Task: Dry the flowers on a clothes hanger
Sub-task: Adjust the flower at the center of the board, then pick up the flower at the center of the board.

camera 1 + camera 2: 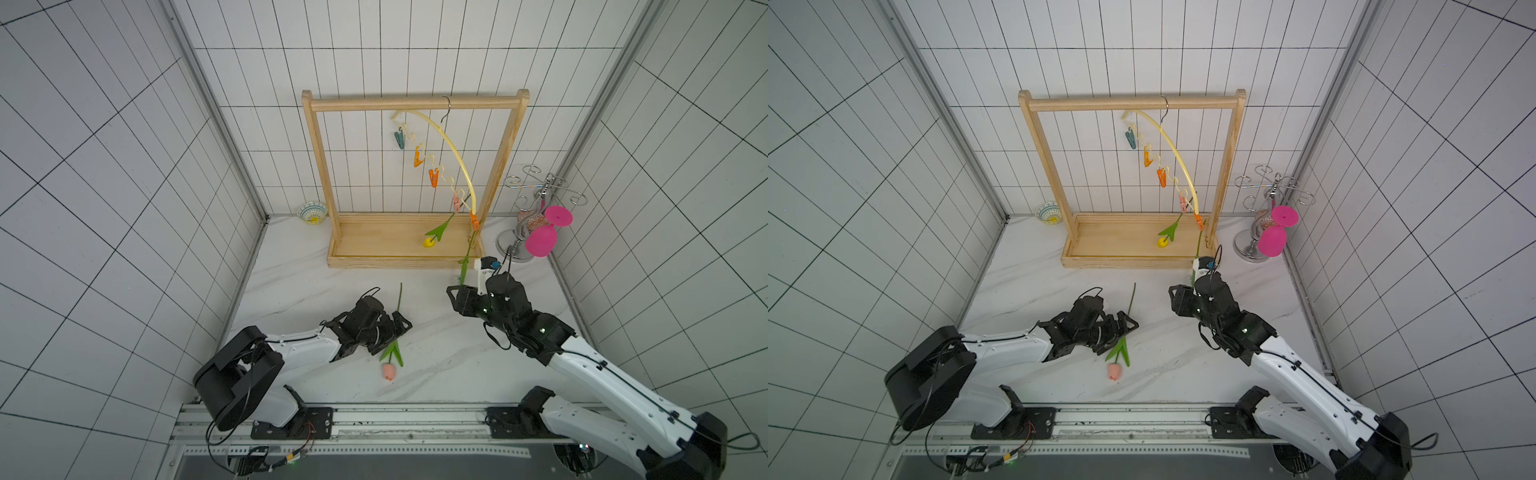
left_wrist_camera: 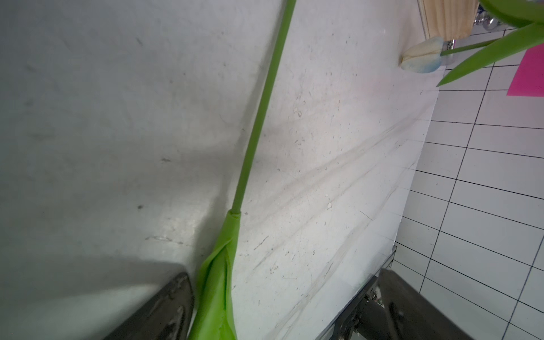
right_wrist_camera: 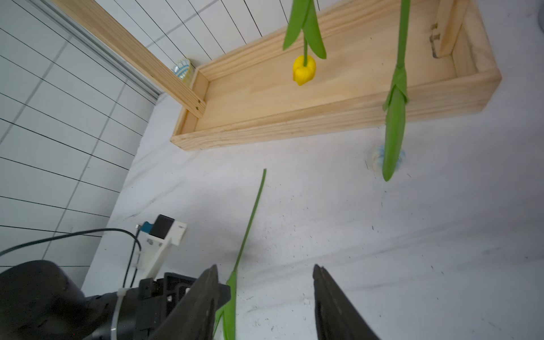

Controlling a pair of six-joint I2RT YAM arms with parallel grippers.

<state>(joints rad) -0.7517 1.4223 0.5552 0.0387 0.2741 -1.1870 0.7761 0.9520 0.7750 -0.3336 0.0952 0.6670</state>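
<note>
The pale yellow clothes hanger point(image 1: 449, 141) point(image 1: 1173, 143) hangs tilted, its right end low. A yellow flower point(image 1: 429, 242) point(image 3: 304, 70) dangles head down from a pink clip point(image 1: 456, 203). A white flower point(image 2: 421, 56) hangs by its stem point(image 1: 467, 253) from the lowest orange clip point(image 1: 474, 220). On the table lies a pink flower point(image 1: 389, 371) point(image 1: 1113, 370). My left gripper point(image 1: 401, 328) point(image 2: 282, 294) is open astride its stem point(image 2: 259, 117), low over the table. The right gripper point(image 1: 453, 297) point(image 3: 265, 268) is open and empty, just in front of the white flower.
A wooden rack point(image 1: 415, 102) carries the hanger, and its tray base point(image 3: 323, 123) lies under the hanging flowers. At the back right stands a silver metal stand point(image 1: 515, 245) with a magenta goblet point(image 1: 540, 242). A small patterned bowl point(image 1: 312, 212) sits in the back left corner.
</note>
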